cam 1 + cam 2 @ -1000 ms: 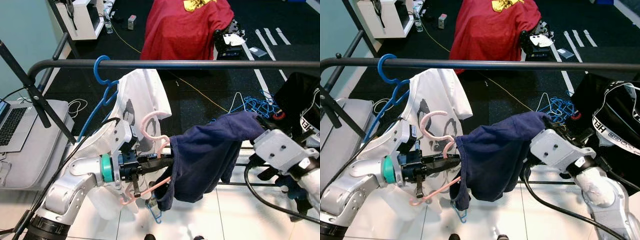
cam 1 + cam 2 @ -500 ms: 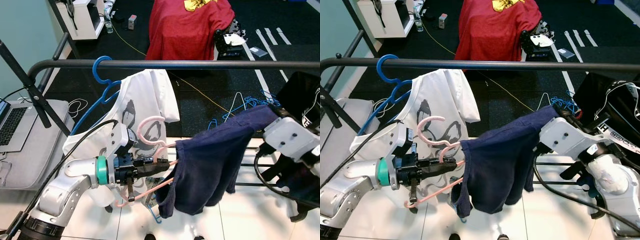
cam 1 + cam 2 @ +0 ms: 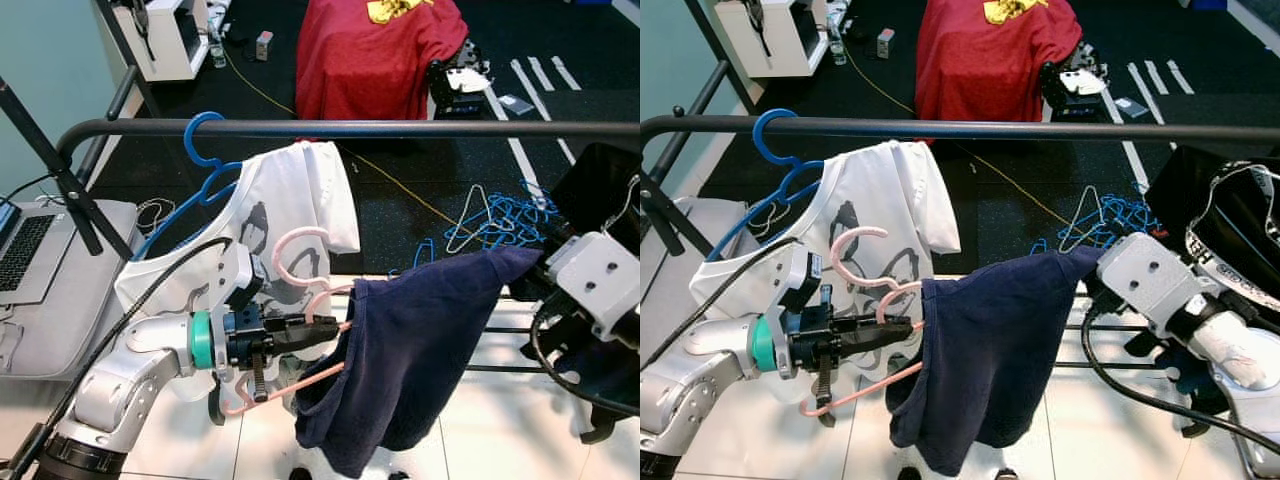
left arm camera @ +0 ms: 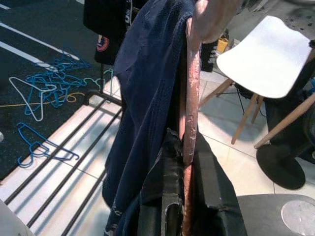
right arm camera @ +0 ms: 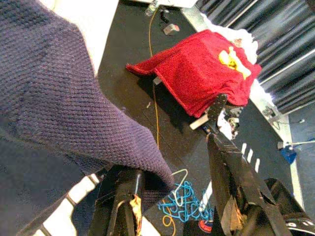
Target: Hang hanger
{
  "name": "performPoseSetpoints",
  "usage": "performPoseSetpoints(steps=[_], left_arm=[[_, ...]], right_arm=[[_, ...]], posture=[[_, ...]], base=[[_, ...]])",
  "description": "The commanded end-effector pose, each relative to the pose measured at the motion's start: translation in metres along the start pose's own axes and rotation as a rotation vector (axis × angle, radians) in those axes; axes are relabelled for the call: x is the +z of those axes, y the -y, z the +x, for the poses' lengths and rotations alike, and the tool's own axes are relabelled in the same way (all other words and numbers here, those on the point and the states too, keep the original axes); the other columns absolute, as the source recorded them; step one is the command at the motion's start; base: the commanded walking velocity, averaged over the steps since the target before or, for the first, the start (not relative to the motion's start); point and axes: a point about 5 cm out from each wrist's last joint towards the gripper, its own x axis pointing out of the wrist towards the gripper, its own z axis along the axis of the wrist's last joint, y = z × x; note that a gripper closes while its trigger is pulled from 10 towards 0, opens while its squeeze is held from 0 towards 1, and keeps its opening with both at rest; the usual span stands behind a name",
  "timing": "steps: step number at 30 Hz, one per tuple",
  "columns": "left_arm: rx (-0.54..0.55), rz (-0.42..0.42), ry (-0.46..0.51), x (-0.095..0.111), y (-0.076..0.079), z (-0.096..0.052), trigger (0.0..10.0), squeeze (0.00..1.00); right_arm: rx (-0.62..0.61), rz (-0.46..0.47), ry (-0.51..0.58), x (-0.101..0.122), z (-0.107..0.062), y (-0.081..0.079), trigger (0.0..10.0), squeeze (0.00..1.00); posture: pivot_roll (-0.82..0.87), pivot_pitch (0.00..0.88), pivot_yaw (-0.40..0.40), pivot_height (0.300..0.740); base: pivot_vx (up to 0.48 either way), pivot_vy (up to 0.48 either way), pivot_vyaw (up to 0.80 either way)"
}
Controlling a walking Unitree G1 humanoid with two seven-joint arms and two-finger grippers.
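Pink hanger, clamped by left gripper, carries knitted navy garment.

A pale pink hanger is carrying a navy blue garment, beside a white T-shirt with a grey-black print hanging on a bright blue hanger.

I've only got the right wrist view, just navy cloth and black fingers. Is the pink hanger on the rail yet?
Observer: No. The pink hanger sits below the rail, hook free.
Operator: What's holding it?
Observer: The left gripper, shut on it; the navy garment hangs from it.
Operator: Anything on the rail?
Observer: A blue hanger carrying a white shirt, near the rail's left end.
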Motion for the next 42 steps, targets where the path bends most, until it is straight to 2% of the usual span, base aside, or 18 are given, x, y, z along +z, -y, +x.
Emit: performPoseSetpoints(steps=[1, 5, 7, 9, 12, 14, 16, 18, 19, 21, 25, 29, 30, 31, 32, 34, 41, 42], left_arm=[[-0.002, 0.041, 0.006, 0.001, 0.002, 0.004, 10.0, 0.00], [0.007, 0.063, -0.019, -0.002, 0.001, 0.003, 10.0, 0.00], [0.007, 0.063, -0.019, -0.002, 0.001, 0.003, 10.0, 0.00], [0.041, 0.074, -0.001, 0.001, -0.004, 0.006, 10.0, 0.00], [0.058, 0.070, 0.017, 0.004, -0.006, 0.009, 10.0, 0.00], [0.074, 0.065, 0.044, 0.008, -0.008, 0.013, 10.0, 0.00], [0.074, 0.065, 0.044, 0.008, -0.008, 0.013, 10.0, 0.00], [0.082, 0.066, 0.065, 0.012, -0.008, 0.014, 10.0, 0.00], [0.082, 0.066, 0.065, 0.012, -0.008, 0.014, 10.0, 0.00], [0.086, 0.074, 0.077, 0.015, -0.009, 0.014, 10.0, 0.00], [0.086, 0.077, 0.080, 0.016, -0.009, 0.014, 10.0, 0.00], [0.047, 0.073, 0.093, 0.020, -0.005, 0.014, 10.0, 0.00], [0.027, 0.070, 0.097, 0.021, -0.003, 0.014, 10.0, 0.00], [0.027, 0.070, 0.097, 0.021, -0.003, 0.014, 10.0, 0.00], [0.013, 0.069, 0.099, 0.022, -0.001, 0.014, 10.0, 0.00], [0.004, 0.067, 0.101, 0.022, 0.000, 0.015, 10.0, 0.00], [-0.001, 0.065, 0.103, 0.022, 0.001, 0.016, 10.0, 0.00], [-0.003, 0.064, 0.105, 0.022, 0.002, 0.017, 10.0, 0.00]], right_arm=[[0.041, 0.067, 0.143, 0.032, -0.003, -0.006, 10.0, 0.00], [0.079, 0.194, 0.200, 0.048, -0.012, -0.008, 10.0, 0.00], [0.079, 0.194, 0.200, 0.048, -0.012, -0.008, 10.0, 0.00], [0.088, 0.292, 0.244, 0.055, -0.014, -0.013, 10.0, 0.00], [0.088, 0.348, 0.252, 0.054, -0.014, -0.020, 10.0, 0.00], [0.094, 0.406, 0.218, 0.046, -0.013, -0.037, 10.0, 0.00], [0.094, 0.406, 0.218, 0.046, -0.013, -0.037, 10.0, 0.00], [0.108, 0.499, 0.147, 0.032, -0.014, -0.065, 10.0, 0.00], [0.108, 0.499, 0.147, 0.032, -0.014, -0.065, 10.0, 0.00], [0.096, 0.593, 0.066, 0.017, -0.018, -0.089, 10.0, 0.00], [0.084, 0.615, 0.039, 0.013, -0.019, -0.094, 10.0, 0.00], [-0.086, 0.541, -0.033, -0.003, -0.017, -0.089, 10.0, 0.00], [-0.180, 0.518, -0.034, -0.008, -0.015, -0.082, 10.0, 0.00], [-0.180, 0.518, -0.034, -0.008, -0.015, -0.082, 10.0, 0.00], [-0.246, 0.490, -0.016, -0.007, -0.012, -0.077, 10.0, 1.00], [-0.310, 0.474, 0.036, 0.000, -0.003, -0.068, 10.0, 1.00], [-0.319, 0.498, 0.063, 0.003, 0.003, -0.068, 10.0, 1.00], [-0.298, 0.538, 0.073, 0.004, 0.008, -0.072, 10.0, 1.00]], posture=[[-0.30, 0.200, 0.173, 0.740], [-0.30, 0.204, 0.178, 0.740], [-0.30, 0.204, 0.178, 0.740], [-0.31, 0.205, 0.179, 0.740], [-0.31, 0.204, 0.178, 0.740], [-0.31, 0.204, 0.178, 0.740], [-0.31, 0.204, 0.178, 0.740], [-0.30, 0.205, 0.176, 0.740], [-0.30, 0.205, 0.176, 0.740], [-0.29, 0.203, 0.177, 0.740], [-0.29, 0.203, 0.177, 0.740], [-0.30, 0.199, 0.180, 0.740], [-0.30, 0.197, 0.181, 0.740], [-0.30, 0.197, 0.181, 0.740], [-0.29, 0.194, 0.182, 0.740], [-0.29, 0.189, 0.180, 0.740], [-0.29, 0.186, 0.179, 0.740], [-0.29, 0.185, 0.179, 0.740]], base=[[0.000, 0.000, 0.00], [0.000, 0.000, 0.00], [0.000, 0.000, 0.00], [0.000, 0.000, 0.00], [0.000, 0.000, 0.00], [0.000, 0.000, 0.00], [0.000, 0.000, 0.00], [0.000, 0.000, 0.00], [0.000, 0.000, 0.00], [0.000, 0.000, 0.00], [0.000, 0.000, 0.00], [0.000, 0.000, 0.00], [0.000, 0.000, 0.00], [0.000, 0.000, 0.00], [0.000, 0.000, 0.00], [0.000, 0.000, 0.00], [0.000, 0.000, 0.00], [0.000, 0.000, 0.00]])
